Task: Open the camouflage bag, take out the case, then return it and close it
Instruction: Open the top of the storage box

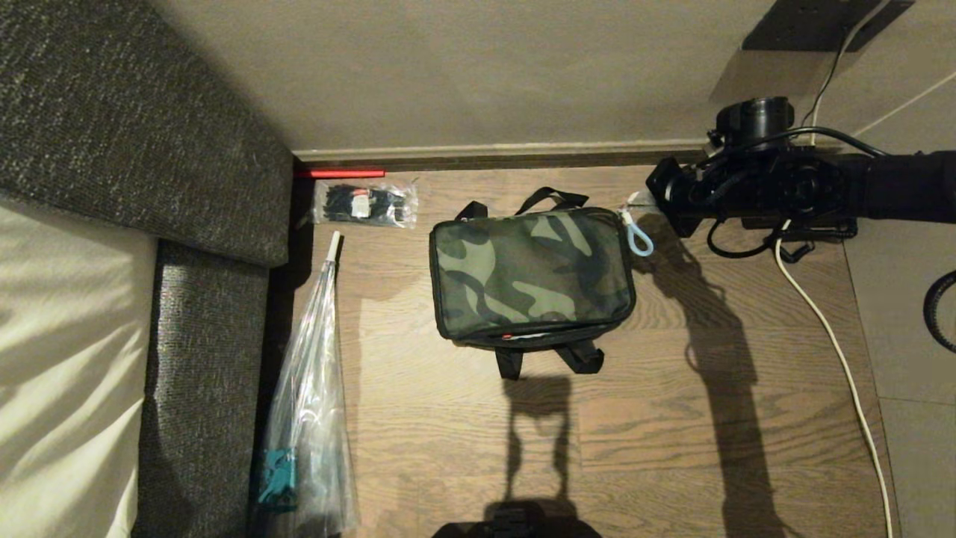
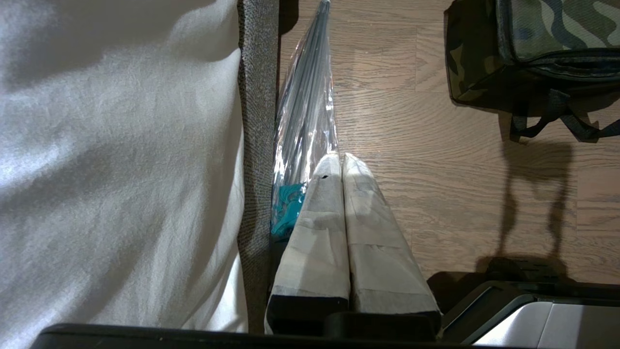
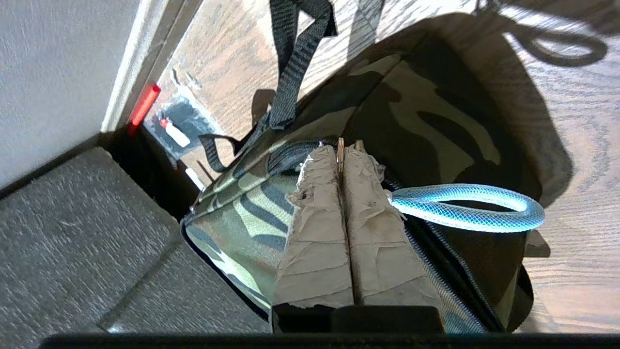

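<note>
From my station, the right gripper (image 3: 341,150) is closed, its taped fingers (image 3: 317,228) pressed together on a thin metal tab at the zipper of the camouflage bag (image 3: 271,213). A pale blue cord loop (image 3: 467,206) hangs out from beside the fingertips. Only the right wrist view shows this pinch. In the head view the same gripper (image 1: 657,196) appears only as a dark block at the bag's far right corner, with the blue loop (image 1: 639,240) dangling just below it, and I cannot read the fingers there.

The left gripper (image 2: 341,160) is shut on nothing, fingers (image 2: 373,228) flat against each other, hanging above bare wood floor (image 2: 436,145) beside a clear folded umbrella (image 2: 305,111) and the edge of a bed (image 2: 121,169). That arm is outside the head view.

The camouflage bag (image 1: 530,273) lies flat on the floor (image 1: 709,418) near the wall (image 1: 485,75), patterned panel facing up. Its long axis runs left to right across the head view, roughly parallel to the skirting, tilted slightly. One strap sits at the wall side, two strap ends at the near side. A thin strip of red shows at the near edge. The case is not visible in any view.

A clear packet of dark items (image 1: 364,203) lies left of the bag against the wall. A white cable (image 1: 836,351) trails down the floor to the right.
</note>
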